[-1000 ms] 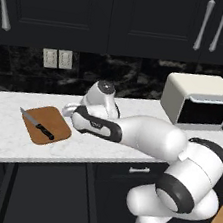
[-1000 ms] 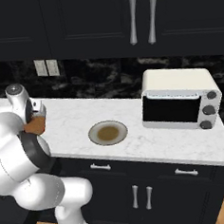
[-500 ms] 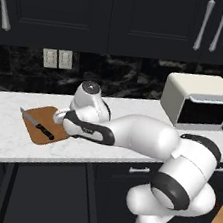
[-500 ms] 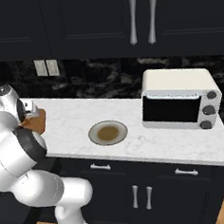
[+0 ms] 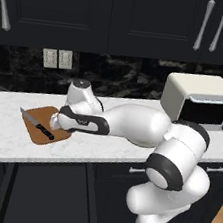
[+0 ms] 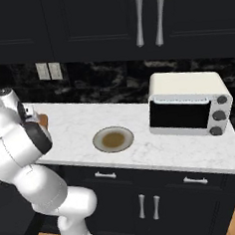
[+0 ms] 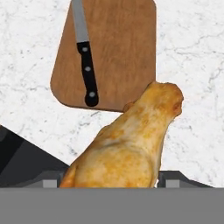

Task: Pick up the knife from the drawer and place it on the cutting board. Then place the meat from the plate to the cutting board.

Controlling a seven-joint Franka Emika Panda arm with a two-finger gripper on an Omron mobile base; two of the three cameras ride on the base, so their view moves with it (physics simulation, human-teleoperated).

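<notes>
The tool [image 7: 114,186] is gripping the meat [image 7: 127,144] in wide-set jaws, hanging over the cutting board [image 7: 118,48] edge beside the knife [image 7: 85,57], risking dropping it onto the bench [image 7: 188,65].

Knife [image 7: 85,65] flat on board [image 7: 122,48] left side, meat [image 7: 127,144] in tool above board edge, plate [image 6: 113,139] bare

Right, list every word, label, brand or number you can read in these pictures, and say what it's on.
None: no readable text anywhere.
Toaster oven: knobs at its right side, no legible markings.
Wall outlets: blank.
Knife, cutting board, meat, plate: no labels or brands.
</notes>
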